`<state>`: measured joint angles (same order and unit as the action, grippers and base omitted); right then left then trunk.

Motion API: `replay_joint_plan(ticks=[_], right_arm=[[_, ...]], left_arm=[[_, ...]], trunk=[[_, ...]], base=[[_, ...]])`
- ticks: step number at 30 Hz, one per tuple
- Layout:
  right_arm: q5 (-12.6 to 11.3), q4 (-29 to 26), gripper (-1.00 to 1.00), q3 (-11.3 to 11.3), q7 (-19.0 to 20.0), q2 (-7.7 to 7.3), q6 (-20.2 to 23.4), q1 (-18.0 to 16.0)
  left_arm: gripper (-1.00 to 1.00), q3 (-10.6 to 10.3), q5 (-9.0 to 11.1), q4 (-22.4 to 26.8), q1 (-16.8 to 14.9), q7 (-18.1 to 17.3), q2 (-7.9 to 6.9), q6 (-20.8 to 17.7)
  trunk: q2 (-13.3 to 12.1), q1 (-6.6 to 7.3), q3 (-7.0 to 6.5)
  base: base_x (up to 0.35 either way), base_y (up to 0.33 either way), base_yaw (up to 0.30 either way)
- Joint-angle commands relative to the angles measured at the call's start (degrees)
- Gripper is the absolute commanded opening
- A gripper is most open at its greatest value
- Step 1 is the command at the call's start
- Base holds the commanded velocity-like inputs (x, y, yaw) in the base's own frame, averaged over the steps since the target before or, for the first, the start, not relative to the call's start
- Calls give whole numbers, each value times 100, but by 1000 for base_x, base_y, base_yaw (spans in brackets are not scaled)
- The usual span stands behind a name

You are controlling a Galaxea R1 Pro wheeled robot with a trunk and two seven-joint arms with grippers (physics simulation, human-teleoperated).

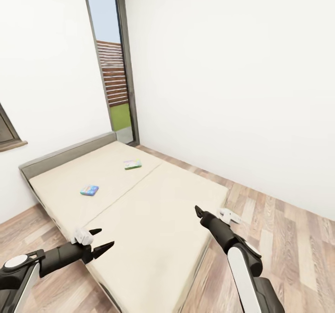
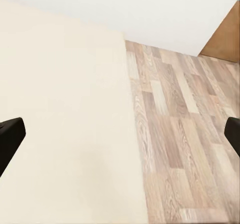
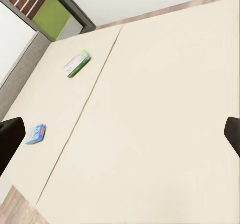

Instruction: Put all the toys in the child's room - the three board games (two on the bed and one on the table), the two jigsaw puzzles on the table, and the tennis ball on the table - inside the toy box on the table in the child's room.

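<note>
Mattress of the bed [image 1: 153,210] carries two board games [image 1: 89,190] [image 1: 132,164], well apart; both end effectors [image 1: 98,240] [image 1: 199,211] released.

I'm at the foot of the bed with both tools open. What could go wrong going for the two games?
1. Reach: the blue game and the pale game lie on the far section of the bed, well beyond the left tool and right tool; stretching from here may fall short.
2. Both boxes lie flat on the mattress, so a tool may push them instead of gripping.
</note>
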<state>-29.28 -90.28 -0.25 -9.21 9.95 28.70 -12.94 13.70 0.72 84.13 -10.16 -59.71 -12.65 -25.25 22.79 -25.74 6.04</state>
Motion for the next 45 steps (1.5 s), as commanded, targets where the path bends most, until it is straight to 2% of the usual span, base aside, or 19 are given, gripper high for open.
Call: replay_joint_plan(ticks=[1, 19, 45], right_arm=[[-61, -8, 100, -5, -45, 5, 24, -7], [-61, -7, 100, -10, -45, 5, 23, -7], [-61, -6, 100, -10, -45, 5, 22, -7]], left_arm=[[100, 8, 8, 3, -4, -23, -1, -50], [100, 2, 7, -2, -4, -23, -2, -41], [100, 6, 6, -2, -4, -23, -2, -45]], trunk=[[13, -4, 8], [13, -4, -74], [13, -4, -195]], base=[[0, 214, -257], [0, 40, -257], [0, 143, -257]])
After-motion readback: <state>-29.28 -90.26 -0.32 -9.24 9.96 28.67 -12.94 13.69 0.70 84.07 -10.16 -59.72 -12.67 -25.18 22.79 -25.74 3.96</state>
